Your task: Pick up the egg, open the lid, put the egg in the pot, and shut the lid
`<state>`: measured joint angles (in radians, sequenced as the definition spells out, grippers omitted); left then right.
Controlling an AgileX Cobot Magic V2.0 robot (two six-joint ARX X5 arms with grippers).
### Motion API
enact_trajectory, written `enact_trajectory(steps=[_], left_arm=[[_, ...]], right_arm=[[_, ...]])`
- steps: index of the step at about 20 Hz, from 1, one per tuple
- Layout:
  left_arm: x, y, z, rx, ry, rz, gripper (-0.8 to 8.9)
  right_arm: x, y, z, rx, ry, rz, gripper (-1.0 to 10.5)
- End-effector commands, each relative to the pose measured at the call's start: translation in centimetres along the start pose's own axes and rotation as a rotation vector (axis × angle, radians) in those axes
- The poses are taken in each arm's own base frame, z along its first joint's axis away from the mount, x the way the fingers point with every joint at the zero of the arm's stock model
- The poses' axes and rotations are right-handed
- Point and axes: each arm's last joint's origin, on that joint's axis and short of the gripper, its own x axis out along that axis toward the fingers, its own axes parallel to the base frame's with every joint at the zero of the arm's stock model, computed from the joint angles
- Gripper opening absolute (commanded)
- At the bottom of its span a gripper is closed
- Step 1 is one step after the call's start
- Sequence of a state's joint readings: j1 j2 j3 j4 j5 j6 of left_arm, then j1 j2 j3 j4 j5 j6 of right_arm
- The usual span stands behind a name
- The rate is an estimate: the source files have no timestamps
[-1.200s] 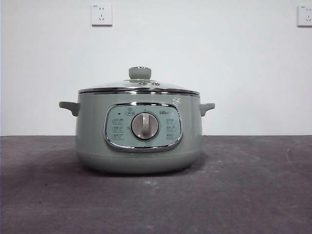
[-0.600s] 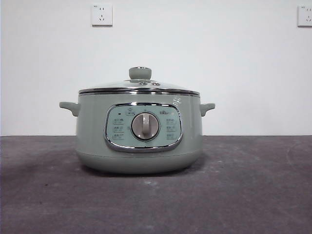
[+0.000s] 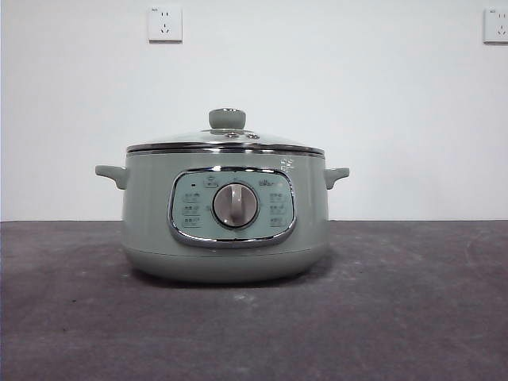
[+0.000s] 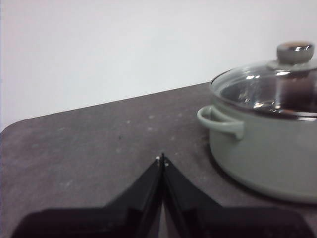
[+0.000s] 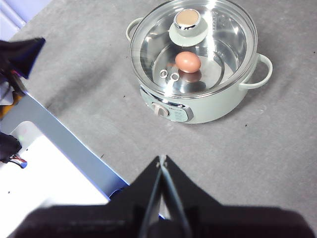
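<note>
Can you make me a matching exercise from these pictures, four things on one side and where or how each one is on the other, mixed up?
1. egg
2. lid
3. left gripper
4. dial

A. shut, beside the pot
B. on the pot's front panel
C. inside the pot, under glass
D. seated on the pot's rim

Pairs: 1-C, 2-D, 3-A, 4-B

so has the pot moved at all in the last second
Barely, if at all. In the front view the pot sits a hair further left than before, judged against the wall socket. The lid is on.
</note>
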<state>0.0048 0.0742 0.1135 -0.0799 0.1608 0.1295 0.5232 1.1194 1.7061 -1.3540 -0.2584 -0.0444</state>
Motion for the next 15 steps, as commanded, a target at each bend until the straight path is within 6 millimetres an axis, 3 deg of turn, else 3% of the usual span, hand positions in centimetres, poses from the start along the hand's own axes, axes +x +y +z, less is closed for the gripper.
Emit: enact_trajectory(steps=[1,6,15], left_arm=[[0.1,-0.1,-1.2,-0.008,0.003,0.013,-0.03],[0.3,-0.3,-3.4,-0.066,0.067,0.007,-0.03],[0.2,-0.5,-4.0,-0.082,0.126,-0.008,-0.03]], right_arm=[[0.0,0.0,-0.2,0.01,0.014,-0.001,0.0],[0.0,0.0,-0.2,0.01,0.014,-0.001,0.0],[0.0,0.0,-0.2,0.01,0.014,-0.001,0.0]])
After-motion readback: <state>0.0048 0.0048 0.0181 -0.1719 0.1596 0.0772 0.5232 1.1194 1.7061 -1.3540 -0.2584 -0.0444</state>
